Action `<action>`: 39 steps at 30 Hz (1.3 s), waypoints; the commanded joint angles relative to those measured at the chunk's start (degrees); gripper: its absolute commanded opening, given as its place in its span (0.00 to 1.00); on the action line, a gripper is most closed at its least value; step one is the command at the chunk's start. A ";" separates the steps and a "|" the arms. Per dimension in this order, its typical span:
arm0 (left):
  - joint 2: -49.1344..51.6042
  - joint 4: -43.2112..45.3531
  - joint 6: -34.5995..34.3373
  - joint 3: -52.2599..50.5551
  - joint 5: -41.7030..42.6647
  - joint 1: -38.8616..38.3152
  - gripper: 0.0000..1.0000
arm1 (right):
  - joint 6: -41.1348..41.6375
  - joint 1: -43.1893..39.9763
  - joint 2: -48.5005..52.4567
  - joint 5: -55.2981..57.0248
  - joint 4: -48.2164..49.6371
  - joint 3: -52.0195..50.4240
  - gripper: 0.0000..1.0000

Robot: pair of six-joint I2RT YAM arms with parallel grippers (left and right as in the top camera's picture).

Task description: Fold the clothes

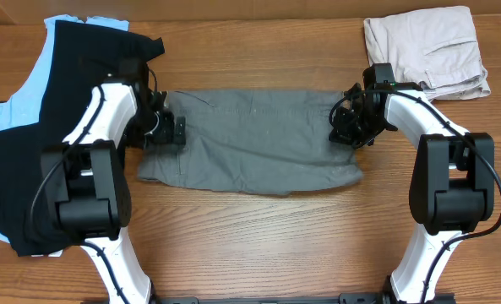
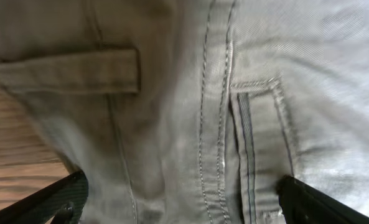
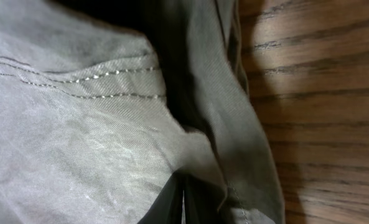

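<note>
The clothes, grey woven shorts (image 1: 258, 143), lie folded flat across the middle of the table. My left gripper (image 1: 172, 128) is at their left end. In the left wrist view it is open (image 2: 181, 186), its dark fingers (image 2: 53, 200) wide apart over the cloth beside a welt pocket (image 2: 259, 143) and a belt loop (image 2: 66, 73). My right gripper (image 1: 349, 127) is at the shorts' right end. In the right wrist view it is shut (image 3: 184, 190), and a fold of the grey cloth (image 3: 78, 137) gathers at its tips.
A black T-shirt (image 1: 30, 143) lies on a light blue cloth (image 1: 22, 93) at the left edge, under the left arm. A folded white cloth sits at the back right. Bare wooden table (image 1: 267, 245) lies in front of the shorts.
</note>
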 commanded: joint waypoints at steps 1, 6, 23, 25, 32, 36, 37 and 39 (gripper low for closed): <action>0.74 1.03 0.61 -2.16 1.42 -0.11 1.00 | 0.09 0.04 0.07 0.17 0.68 -0.83 0.07; 0.74 4.11 -0.09 -4.11 1.95 -0.24 1.00 | 0.11 0.04 0.07 0.33 0.68 -0.83 0.07; 0.72 16.61 -1.70 -14.71 1.53 -0.37 0.97 | 0.11 0.04 0.07 1.81 0.87 -0.83 0.11; 0.72 15.98 -1.77 -13.88 1.40 -0.15 0.97 | 0.11 0.04 0.07 1.81 0.87 -0.83 0.11; 0.07 2.82 -2.78 -2.14 1.07 0.37 1.00 | 0.09 0.04 0.07 2.34 0.83 -0.83 0.12; 0.07 -3.61 -2.82 4.57 -1.77 0.37 1.00 | 0.09 0.04 0.07 3.04 0.20 -0.83 0.12; 0.07 -4.35 -2.91 5.53 -2.71 0.35 1.00 | 0.07 0.04 0.07 3.39 -0.02 -0.83 0.12; 0.07 -4.66 -3.26 6.14 -4.52 0.35 1.00 | 0.07 0.04 0.07 3.85 -0.22 -0.83 0.12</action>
